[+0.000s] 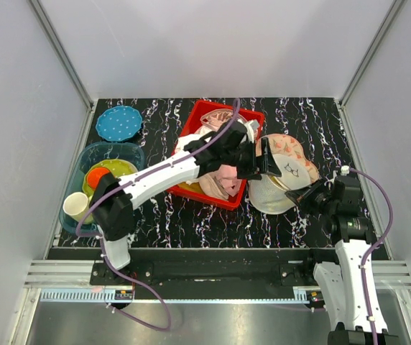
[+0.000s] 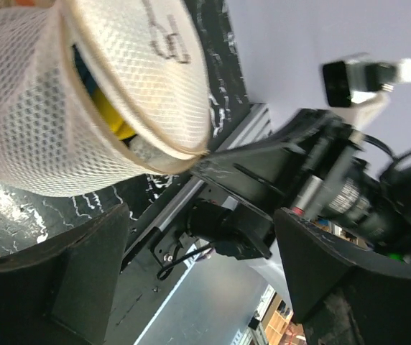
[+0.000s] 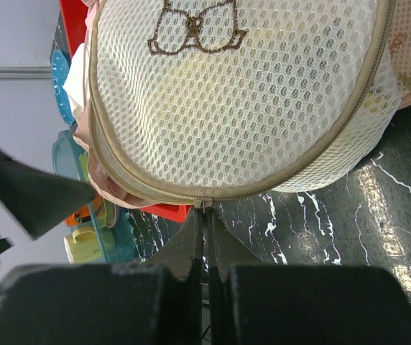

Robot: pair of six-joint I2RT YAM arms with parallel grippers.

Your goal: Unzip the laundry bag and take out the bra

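Laundry bag [image 1: 270,192] on the dark marbled table [image 1: 155,215], just right of the red bin [image 1: 191,129], zip nipped by the right claw.

It sits tilted, its round mesh face with the stitched bow turned up toward the right arm, and a peach pad [image 1: 292,147] lies right behind it. The right gripper [image 3: 205,223] has its two fingers pressed together on the zip pull [image 3: 204,205] at the bag's near edge. The seam gapes a little on the left arm's side, and the bra [image 2: 111,115] shows there inside the mesh, yellow with dark blue above. The left gripper [image 2: 200,212] hangs just beside the bag, fingers spread wide, holding nothing.
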